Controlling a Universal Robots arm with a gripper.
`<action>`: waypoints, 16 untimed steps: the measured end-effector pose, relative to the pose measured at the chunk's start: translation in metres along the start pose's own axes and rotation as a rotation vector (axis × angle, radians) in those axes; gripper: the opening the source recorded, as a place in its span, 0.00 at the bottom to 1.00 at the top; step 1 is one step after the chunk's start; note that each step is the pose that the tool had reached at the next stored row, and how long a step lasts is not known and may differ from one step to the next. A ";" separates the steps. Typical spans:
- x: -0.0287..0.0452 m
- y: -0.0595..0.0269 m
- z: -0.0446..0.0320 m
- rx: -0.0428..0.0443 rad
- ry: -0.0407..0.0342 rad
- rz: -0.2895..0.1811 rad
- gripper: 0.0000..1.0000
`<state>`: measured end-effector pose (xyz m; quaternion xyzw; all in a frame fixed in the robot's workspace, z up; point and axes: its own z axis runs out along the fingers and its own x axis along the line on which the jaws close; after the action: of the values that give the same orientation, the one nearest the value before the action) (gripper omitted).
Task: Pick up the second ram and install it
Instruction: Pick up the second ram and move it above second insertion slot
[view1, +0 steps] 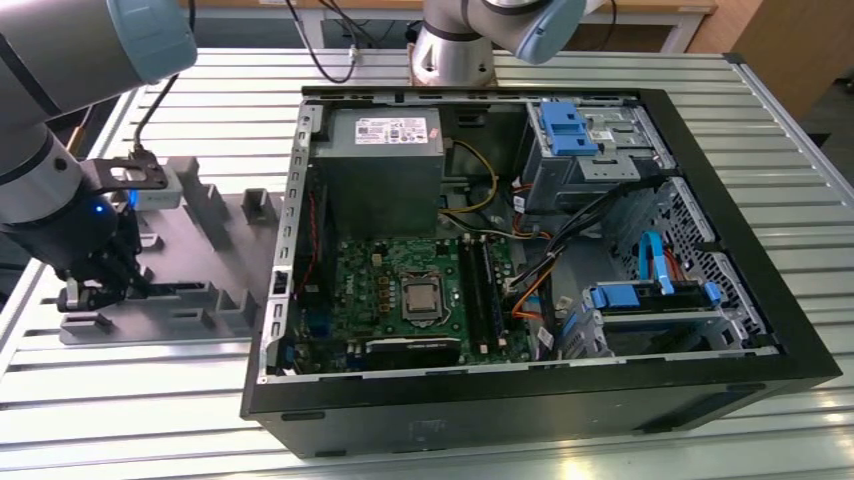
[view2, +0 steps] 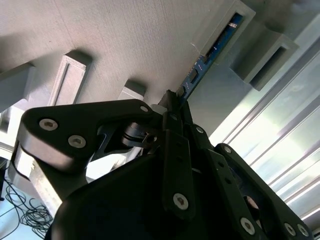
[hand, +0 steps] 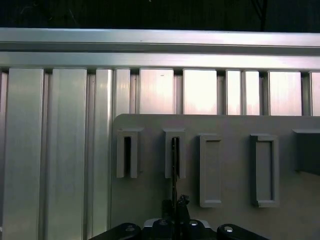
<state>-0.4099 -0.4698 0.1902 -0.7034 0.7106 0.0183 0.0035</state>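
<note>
The second ram (view2: 210, 52) is a thin blue-green board standing on edge in a slot of the grey holder tray (view2: 125, 40). In the first wrist view the ram (hand: 174, 160) appears edge-on as a dark thin line running from a tray (hand: 235, 125) slot down to my gripper (hand: 175, 206). My gripper (view2: 172, 100) is shut on the near end of the stick, its black fingers pressed on either side. In the exterior view my gripper (view1: 94, 293) hangs low over the tray (view1: 200, 250), at the exterior view's left.
An open black computer case (view1: 534, 400) lies to the exterior view's right of the tray, with the green motherboard (view1: 400, 290) and its long black slots (view1: 481, 290) inside. Cables, blue drive brackets (view1: 574, 130) and a grey power supply (view1: 384, 170) crowd the case. The table is ribbed metal (hand: 50, 150).
</note>
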 end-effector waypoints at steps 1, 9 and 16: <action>0.0000 0.0000 -0.0004 0.0002 -0.0001 0.000 0.14; -0.0001 0.0001 -0.0021 -0.0001 0.0000 0.000 0.14; -0.0001 0.0001 -0.0039 -0.0002 0.0002 0.000 0.14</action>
<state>-0.4100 -0.4698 0.1941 -0.7034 0.7106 0.0183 0.0033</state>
